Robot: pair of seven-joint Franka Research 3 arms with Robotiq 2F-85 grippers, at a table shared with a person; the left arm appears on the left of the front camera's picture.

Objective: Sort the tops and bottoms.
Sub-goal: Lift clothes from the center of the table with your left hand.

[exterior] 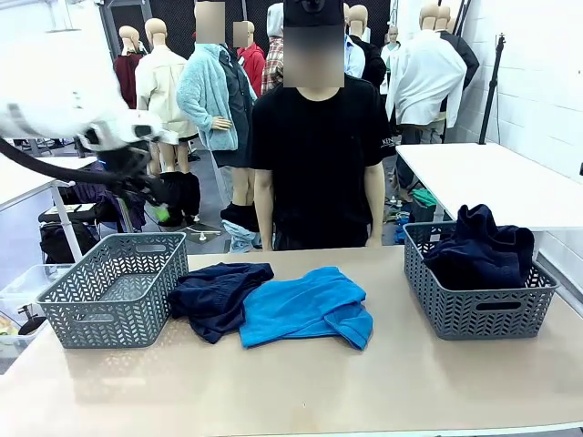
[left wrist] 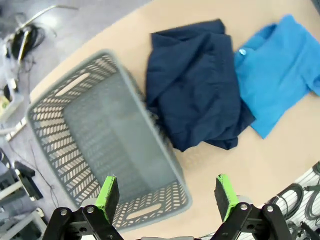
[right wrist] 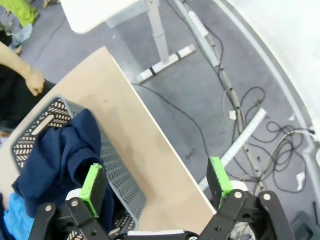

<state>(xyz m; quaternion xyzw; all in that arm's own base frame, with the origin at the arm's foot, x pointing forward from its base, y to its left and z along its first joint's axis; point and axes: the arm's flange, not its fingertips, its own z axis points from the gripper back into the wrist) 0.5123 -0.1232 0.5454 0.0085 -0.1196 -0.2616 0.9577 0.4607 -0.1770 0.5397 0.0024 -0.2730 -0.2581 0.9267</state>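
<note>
Left wrist view: left claw (left wrist: 165,194), spread apart, hovers over grey basket (left wrist: 100,125), navy garment (left wrist: 195,85) alongside.

Matt grey plastic lattice for left basket (exterior: 114,291) and right basket (exterior: 478,314). Soft, creased cloth in navy garment (exterior: 219,293) and blue top (exterior: 305,305). Smooth, matt, wood-like tan on worktop (exterior: 301,391).

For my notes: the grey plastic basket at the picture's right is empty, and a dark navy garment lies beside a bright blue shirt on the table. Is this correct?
Not empty: the grey plastic basket at the right holds crumpled dark navy clothing, as the front view shows. The rest is correct.
</note>
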